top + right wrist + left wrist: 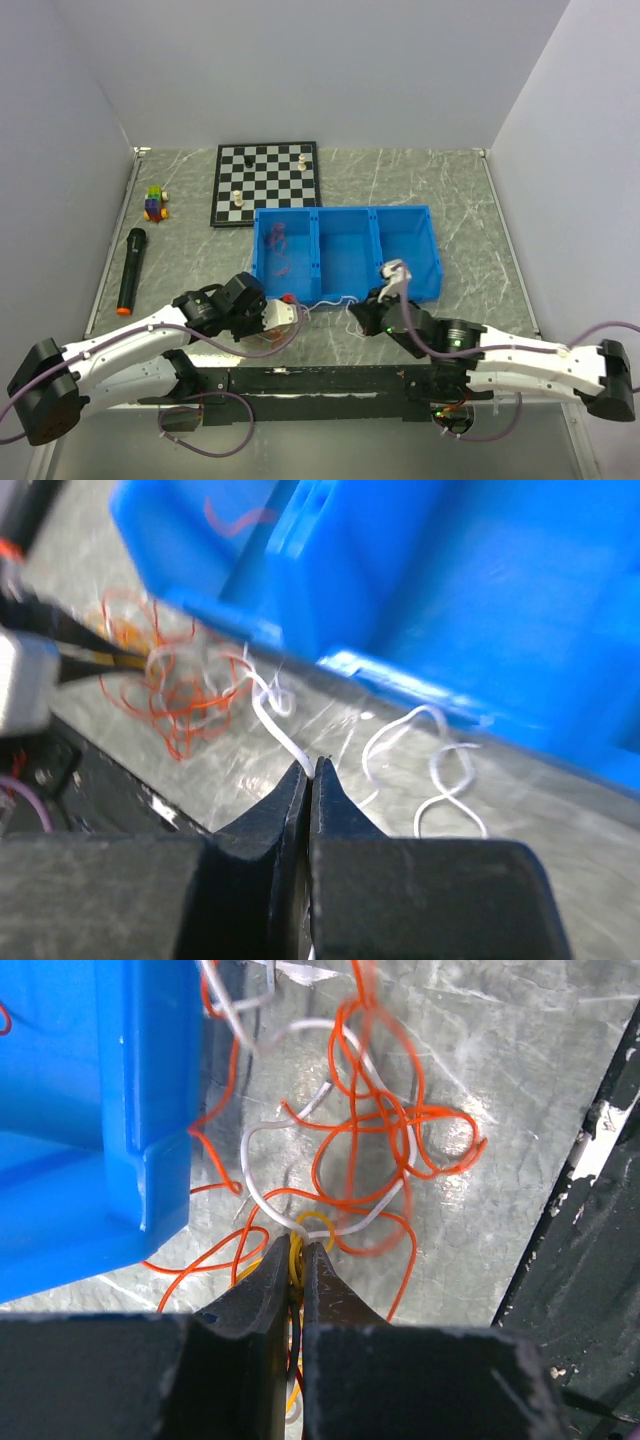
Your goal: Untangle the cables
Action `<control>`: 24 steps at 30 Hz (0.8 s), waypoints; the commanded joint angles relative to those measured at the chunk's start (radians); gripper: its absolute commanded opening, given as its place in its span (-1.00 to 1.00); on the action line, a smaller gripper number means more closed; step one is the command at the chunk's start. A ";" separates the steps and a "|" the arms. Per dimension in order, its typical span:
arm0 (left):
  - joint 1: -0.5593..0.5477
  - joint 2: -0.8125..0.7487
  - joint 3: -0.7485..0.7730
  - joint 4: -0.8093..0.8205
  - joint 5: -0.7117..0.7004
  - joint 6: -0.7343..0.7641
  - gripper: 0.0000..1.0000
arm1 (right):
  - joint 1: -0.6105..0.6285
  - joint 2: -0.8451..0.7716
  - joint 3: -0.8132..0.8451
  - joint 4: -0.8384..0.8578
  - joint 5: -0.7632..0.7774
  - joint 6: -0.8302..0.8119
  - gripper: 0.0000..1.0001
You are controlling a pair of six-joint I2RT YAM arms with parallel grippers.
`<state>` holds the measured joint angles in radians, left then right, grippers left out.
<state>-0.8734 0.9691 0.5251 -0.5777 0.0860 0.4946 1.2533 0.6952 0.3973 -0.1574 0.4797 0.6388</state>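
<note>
**Both hands pinch strands at the near wall of the blue bin**

At the far left of the tabletop (pixel 450 200) lies a black microphone (pixel 131 270) with an orange end. Beyond it sits a small pile of coloured toy blocks (pixel 155 204). To their right is a chessboard (pixel 265 184) carrying a few chess pieces (pixel 237 198).

The left hand (pixel 297 1255) is low over the tabletop, just off the near left corner of the blue bin (pixel 345 250). Its jaws are pressed almost together on a yellow cable (pixel 316 1218), which loops out just past the fingertips.

The cables (pixel 350 1160) spread from that pinch as a loose knot on the tabletop. It is mostly orange loops, with a white strand (pixel 250 1160) curving through them. The knot lies just beside the bin's near wall, and some orange strands touch the corner. A few reddish strands (pixel 279 240) lie inside the bin's left compartment.

Further right, the right hand (pixel 310 775) is raised near the bin's front wall. Its jaws are fully closed on a white cable (pixel 275 720) that runs down from the tips toward the orange knot. More white loops (pixel 440 770) rest on the tabletop to its right, next to the bin.
</note>
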 commanded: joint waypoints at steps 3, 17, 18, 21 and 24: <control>0.005 -0.046 -0.031 -0.019 0.020 0.032 -0.83 | 0.005 -0.212 0.153 -0.301 0.194 0.016 -1.00; 0.004 -0.063 -0.039 -0.008 -0.017 0.067 -0.84 | 0.001 -0.168 0.613 -0.196 0.390 -0.460 -1.00; 0.005 -0.063 -0.033 -0.010 -0.020 0.068 -0.83 | -0.003 -0.145 0.633 -0.174 0.402 -0.490 -1.00; 0.005 -0.059 -0.004 -0.023 -0.006 0.062 -0.83 | -0.029 -0.111 0.657 -0.116 0.418 -0.571 -1.00; 0.007 -0.059 0.029 -0.050 0.023 0.053 -0.81 | -0.101 -0.092 0.632 -0.018 0.416 -0.630 -1.00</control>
<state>-0.8722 0.9195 0.4889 -0.6128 0.0818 0.5392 1.2213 0.5632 1.0321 -0.3019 0.8608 0.1616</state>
